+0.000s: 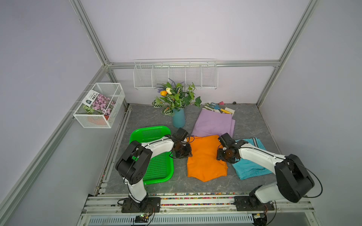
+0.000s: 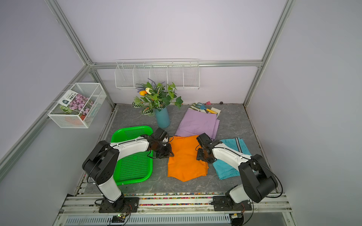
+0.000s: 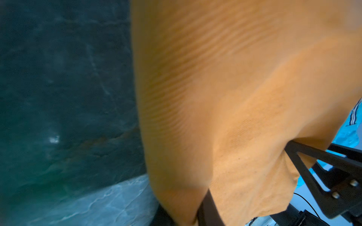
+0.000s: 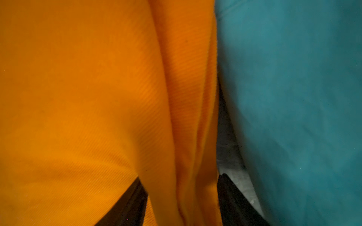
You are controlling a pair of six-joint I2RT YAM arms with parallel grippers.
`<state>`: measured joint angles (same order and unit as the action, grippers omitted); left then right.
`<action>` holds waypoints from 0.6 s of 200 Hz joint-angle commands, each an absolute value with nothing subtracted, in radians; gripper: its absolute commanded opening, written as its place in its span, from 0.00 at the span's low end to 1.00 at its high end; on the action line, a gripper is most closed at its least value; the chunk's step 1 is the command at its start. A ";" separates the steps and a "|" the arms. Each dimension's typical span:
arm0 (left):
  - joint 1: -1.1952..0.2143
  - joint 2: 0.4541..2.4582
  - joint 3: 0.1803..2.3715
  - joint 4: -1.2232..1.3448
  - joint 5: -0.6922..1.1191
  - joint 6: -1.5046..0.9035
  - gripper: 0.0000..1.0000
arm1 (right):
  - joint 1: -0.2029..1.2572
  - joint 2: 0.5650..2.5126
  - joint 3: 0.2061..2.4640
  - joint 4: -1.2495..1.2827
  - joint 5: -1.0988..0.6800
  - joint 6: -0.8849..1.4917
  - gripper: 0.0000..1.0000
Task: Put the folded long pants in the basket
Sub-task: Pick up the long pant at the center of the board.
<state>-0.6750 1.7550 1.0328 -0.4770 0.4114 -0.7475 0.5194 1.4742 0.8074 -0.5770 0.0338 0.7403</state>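
Folded orange pants (image 1: 205,158), of finely ribbed weave, lie midway on the marbled grey bench (image 1: 176,184), beside the perforated green plastic basket (image 1: 156,168) at its left edge. The left gripper (image 1: 188,154) pinches their left border. The right gripper (image 4: 180,180), jaws parted, straddles their right fold beside teal pants (image 1: 248,166). Lilac pants (image 1: 213,122) lie toward the back edge.

From high at the front, both top views look steeply down and rearward over the whole bench (image 1: 250,121). Each wrist view sits close against the orange pants (image 3: 235,88), which we also see from above; the right wrist view also catches the teal pants (image 4: 293,97).
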 commanded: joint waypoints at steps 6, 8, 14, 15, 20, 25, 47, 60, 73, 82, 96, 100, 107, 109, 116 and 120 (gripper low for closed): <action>-0.675 1.718 1.010 -0.528 0.374 -0.736 0.00 | 0.512 1.478 0.802 -0.648 0.096 0.740 0.66; -0.674 1.718 1.009 -0.527 0.373 -0.738 0.00 | 0.512 1.478 0.800 -0.648 0.092 0.739 0.66; -0.675 1.719 1.009 -0.526 0.375 -0.738 0.00 | 0.511 1.482 0.794 -0.636 0.083 0.739 0.68; -0.676 1.719 1.009 -0.525 0.375 -0.738 0.00 | 0.511 1.483 0.794 -0.633 0.081 0.740 0.68; -0.675 1.720 1.009 -0.525 0.375 -0.738 0.00 | 0.512 1.488 0.786 -0.622 0.072 0.747 0.68; -0.675 1.722 1.011 -0.523 0.378 -0.739 0.00 | 0.511 1.496 0.776 -0.609 0.062 0.753 0.68; -0.674 1.733 1.009 -0.516 0.387 -0.741 0.00 | 0.512 1.544 0.747 -0.552 0.024 0.753 0.66; -0.675 1.742 1.009 -0.511 0.396 -0.741 0.00 | 0.512 1.568 0.735 -0.525 -0.011 0.755 0.62; -0.676 1.756 1.010 -0.503 0.406 -0.741 0.00 | 0.514 1.591 0.722 -0.488 -0.042 0.763 0.55; -0.675 1.771 1.013 -0.497 0.417 -0.739 0.00 | 0.514 1.605 0.715 -0.472 -0.050 0.768 0.49; -0.675 1.799 1.026 -0.500 0.436 -0.739 0.00 | 0.514 1.618 0.714 -0.457 -0.056 0.770 0.37; -0.675 1.806 1.027 -0.501 0.439 -0.736 0.00 | 0.514 1.621 0.713 -0.453 -0.061 0.770 0.34; -0.675 1.815 1.029 -0.502 0.444 -0.736 0.00 | 0.514 1.627 0.713 -0.446 -0.066 0.769 0.28; -0.674 1.817 1.029 -0.502 0.445 -0.735 0.00 | 0.514 1.625 0.713 -0.446 -0.066 0.769 0.26; -0.674 1.820 1.030 -0.502 0.445 -0.736 0.00 | 0.513 1.624 0.708 -0.440 -0.068 0.767 0.19; -0.675 1.822 1.029 -0.502 0.446 -0.737 0.00 | 0.513 1.621 0.706 -0.433 -0.072 0.767 0.15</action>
<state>-0.6678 1.7752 1.0267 -0.4751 0.4240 -0.7475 0.5137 1.5230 0.7856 -0.4496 -0.0830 0.7589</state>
